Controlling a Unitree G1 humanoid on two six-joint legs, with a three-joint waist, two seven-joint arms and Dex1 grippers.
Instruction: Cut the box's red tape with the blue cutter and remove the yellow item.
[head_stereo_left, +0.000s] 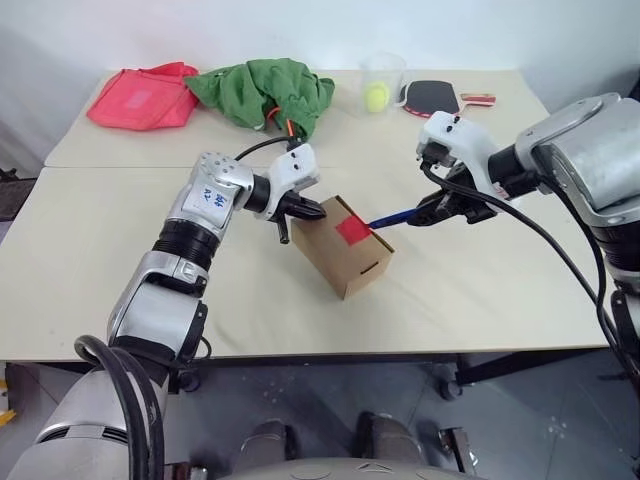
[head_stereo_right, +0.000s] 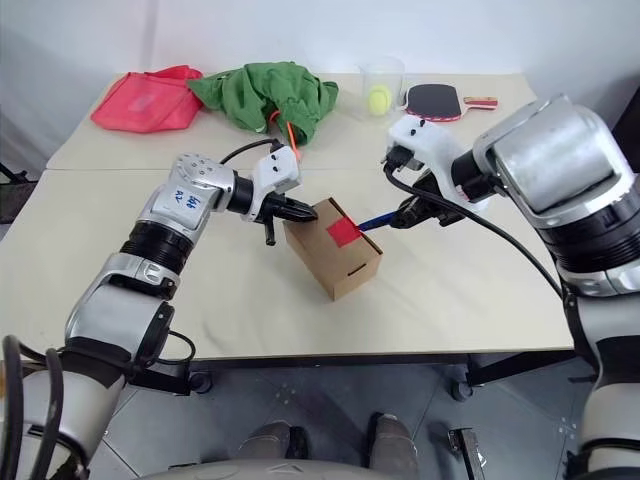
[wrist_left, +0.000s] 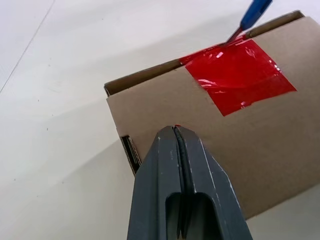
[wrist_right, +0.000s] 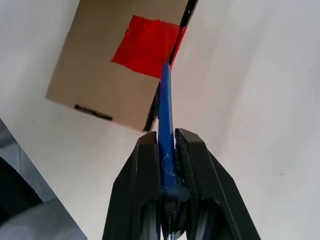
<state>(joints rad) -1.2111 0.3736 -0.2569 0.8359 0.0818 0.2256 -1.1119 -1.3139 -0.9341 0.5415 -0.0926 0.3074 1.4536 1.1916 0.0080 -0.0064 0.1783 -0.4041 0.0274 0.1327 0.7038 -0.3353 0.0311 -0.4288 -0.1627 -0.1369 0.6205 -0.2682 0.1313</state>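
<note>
The brown box (head_stereo_left: 345, 255) stands on the table with the red tape (head_stereo_left: 352, 231) across its top seam. My left gripper (head_stereo_left: 320, 212) is shut, and its tips (wrist_left: 176, 131) press on the box's top near its left edge. My right gripper (wrist_right: 166, 135) is shut on the blue cutter (wrist_right: 166, 105). It holds the cutter from the box's right side. The cutter's dark tip touches the tape's edge at the flap seam (wrist_left: 231, 39). The yellow item is hidden.
At the table's far side lie a pink-red bag (head_stereo_left: 143, 97), a green cloth (head_stereo_left: 265, 92) with an orange-red stick (head_stereo_left: 291, 127), a clear cup holding a yellow-green ball (head_stereo_left: 378, 95), and a paddle (head_stereo_left: 435, 96). Bare tabletop (head_stereo_left: 480, 290) surrounds the box.
</note>
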